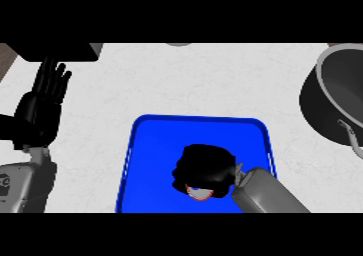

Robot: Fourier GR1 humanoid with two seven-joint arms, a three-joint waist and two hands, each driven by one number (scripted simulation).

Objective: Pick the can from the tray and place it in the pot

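Observation:
A blue tray (151, 145) lies on the white counter at the middle bottom of the head view. My right hand (202, 167) is over the tray's near half, its fingers curled round the can (199, 193). Only a small pale patch of the can with a red edge shows beneath the hand; the hand covers the remainder. The dark grey pot (339, 95) with a metal handle stands at the right edge, partly cut off. My left hand (44, 105) rests open at the left, fingers straight and pointing up, away from the tray.
A dark box-like object (58, 50) sits at the top left corner. A strip of brown wood (1, 62) shows past the counter's left edge. Bare white counter lies between the tray and the pot.

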